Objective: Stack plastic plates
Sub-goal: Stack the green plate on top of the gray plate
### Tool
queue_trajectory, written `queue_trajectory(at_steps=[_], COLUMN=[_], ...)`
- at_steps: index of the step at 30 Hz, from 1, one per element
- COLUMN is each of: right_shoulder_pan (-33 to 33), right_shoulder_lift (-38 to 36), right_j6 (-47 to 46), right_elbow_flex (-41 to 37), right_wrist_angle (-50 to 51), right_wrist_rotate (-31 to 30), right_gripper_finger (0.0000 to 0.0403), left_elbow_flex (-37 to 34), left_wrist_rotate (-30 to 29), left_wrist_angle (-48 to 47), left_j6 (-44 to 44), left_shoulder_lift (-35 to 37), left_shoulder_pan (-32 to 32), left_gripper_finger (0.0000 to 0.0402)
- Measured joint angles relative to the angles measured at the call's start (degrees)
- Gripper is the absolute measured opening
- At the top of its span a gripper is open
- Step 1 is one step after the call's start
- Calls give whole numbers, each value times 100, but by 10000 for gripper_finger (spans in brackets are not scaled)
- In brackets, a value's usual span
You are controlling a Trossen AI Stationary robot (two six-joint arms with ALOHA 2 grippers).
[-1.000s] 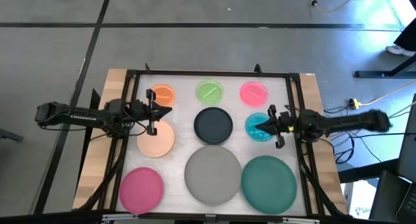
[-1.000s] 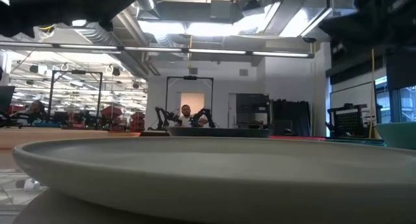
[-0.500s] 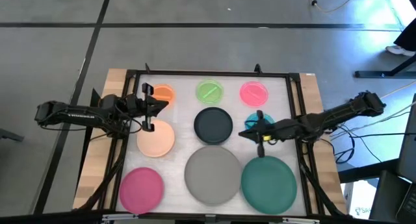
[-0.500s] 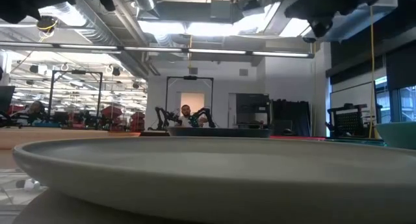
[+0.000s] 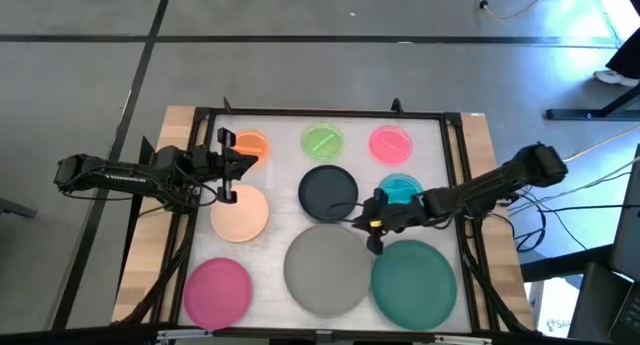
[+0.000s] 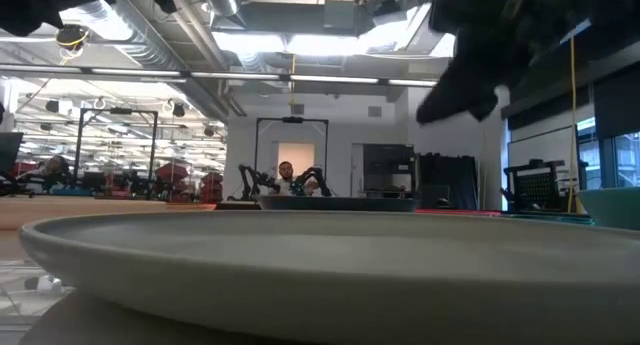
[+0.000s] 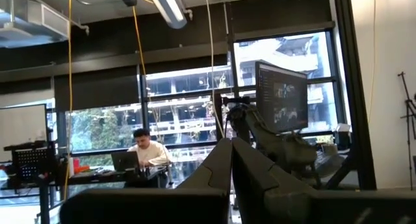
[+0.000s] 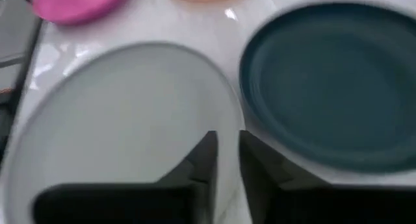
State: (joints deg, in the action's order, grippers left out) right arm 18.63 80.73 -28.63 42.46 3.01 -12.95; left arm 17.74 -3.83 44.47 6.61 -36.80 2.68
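Nine plates lie unstacked on the counter (image 5: 184,125). The right gripper (image 5: 372,225), fingers nearly shut and empty, is held above the gap between grey plate (image 5: 327,268) and black plate (image 5: 328,192). The left gripper (image 5: 228,165), empty w/ fingers together, is parked near the peach plate (image 5: 240,213). Risk: fingers too narrow for a rim, so the plate gets shoved, not gripped.

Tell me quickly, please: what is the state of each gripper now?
Left gripper: shut, holding nothing, between the orange plate and the peach plate.
Right gripper: nearly shut, holding nothing, over the gap between the grey plate and the black plate.
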Motion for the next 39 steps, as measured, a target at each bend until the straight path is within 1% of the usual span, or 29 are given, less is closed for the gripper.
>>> queue_trajectory(at_steps=[3,5,9,13,17,24,26,29,33,39], right_shoulder_pan=[-43,-87,-194,-227,-223,-216,-216,-216,-216,-215], right_shoulder_lift=[275,454,768,1079,1301,1549,1616,1718,1775,1788], right_j6=[-294,-434,-847,-905,-907,-907,-909,-918,-925,-870], right_elbow_flex=[2,2,2,2,2,2,2,4,4,9], right_wrist_angle=[2,26,31,27,-13,-321,-483,-586,-661,-744], right_wrist_rotate=[8,119,247,352,368,620,647,661,712,619], right_gripper_finger=[125,154,191,201,202,202,197,177,134,63], left_elbow_flex=[-2,-2,-2,-4,-4,-7,-7,-7,-7,-7], left_wrist_rotate=[-12,-12,-13,-14,-13,-14,-14,-14,-16,-16], left_wrist_angle=[12,20,19,15,14,-22,-23,-26,-28,-31], left_j6=[-2,0,-31,-33,-37,-42,-42,-42,-42,-42], left_shoulder_lift=[0,0,0,0,0,0,0,0,0,0], left_shoulder_pan=[4,4,2,0,0,0,0,0,4,4], left_gripper_finger=[6,6,6,6,6,6,6,6,6,6])
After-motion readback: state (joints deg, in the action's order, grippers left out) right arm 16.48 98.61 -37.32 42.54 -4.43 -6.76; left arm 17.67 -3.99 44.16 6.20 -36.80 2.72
